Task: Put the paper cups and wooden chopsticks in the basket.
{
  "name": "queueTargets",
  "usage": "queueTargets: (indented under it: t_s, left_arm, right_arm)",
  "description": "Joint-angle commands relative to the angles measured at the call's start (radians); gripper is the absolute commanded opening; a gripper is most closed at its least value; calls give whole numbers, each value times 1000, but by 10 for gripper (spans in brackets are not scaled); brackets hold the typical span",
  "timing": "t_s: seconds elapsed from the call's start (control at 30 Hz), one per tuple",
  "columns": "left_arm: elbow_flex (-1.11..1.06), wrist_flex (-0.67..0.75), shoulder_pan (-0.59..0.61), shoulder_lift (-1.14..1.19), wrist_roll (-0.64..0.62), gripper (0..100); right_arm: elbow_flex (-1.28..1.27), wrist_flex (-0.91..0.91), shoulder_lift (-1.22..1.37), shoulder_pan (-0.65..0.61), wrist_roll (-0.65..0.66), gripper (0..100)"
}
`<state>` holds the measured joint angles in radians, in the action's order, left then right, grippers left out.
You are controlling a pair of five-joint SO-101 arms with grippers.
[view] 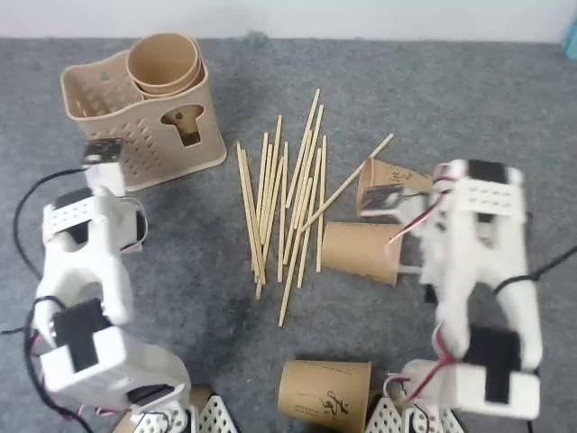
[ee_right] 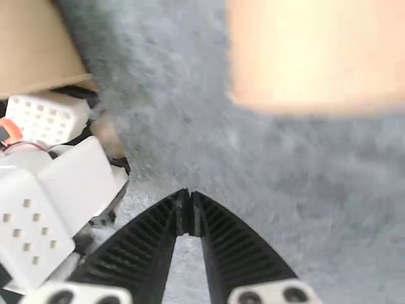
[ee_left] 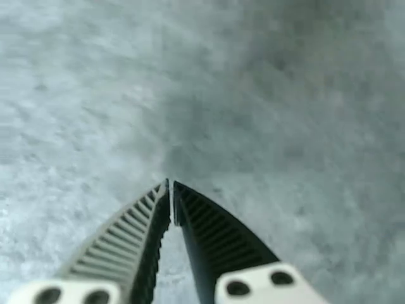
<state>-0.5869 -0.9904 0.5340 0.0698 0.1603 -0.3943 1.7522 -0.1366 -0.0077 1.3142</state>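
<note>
Several wooden chopsticks [view: 287, 206] lie in a loose pile mid-table. Three paper cups lie on their sides: one [view: 391, 183] by the right arm, one [view: 361, 253] just below it, one [view: 325, 393] at the front between the arm bases. The tan basket [view: 104, 113] stands at the back left with stacked cups [view: 163, 61] inside. My left gripper [ee_left: 171, 185] is shut and empty over bare carpet. My right gripper [ee_right: 190, 193] is also shut and empty, with a blurred cup [ee_right: 316, 57] close ahead and another cup [ee_right: 35, 54] off to the side.
Grey carpet covers the table. The left arm [view: 86, 271] is folded at the left, in front of the basket. The right arm [view: 478, 262] is folded at the right, beside two cups. White arm-base parts [ee_right: 44, 190] sit near the right gripper.
</note>
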Motion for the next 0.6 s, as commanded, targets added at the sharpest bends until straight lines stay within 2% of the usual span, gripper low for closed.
queueTargets:
  t_s: [0.0, 0.2, 0.37, 0.57]
  left_arm:
    - [28, 35, 37, -6, -77, 13]
    - [33, 38, 43, 2, -80, 12]
    - [45, 40, 78, 6, -117, 12]
    - [45, 60, 89, 6, -144, 12]
  right_arm:
    - [0, 38, -127, -174, -63, 9]
    - [-126, 39, -171, -449, -101, 9]
    - [-250, 41, -177, -602, -94, 9]
    - [-384, 44, -194, -792, 12, 9]
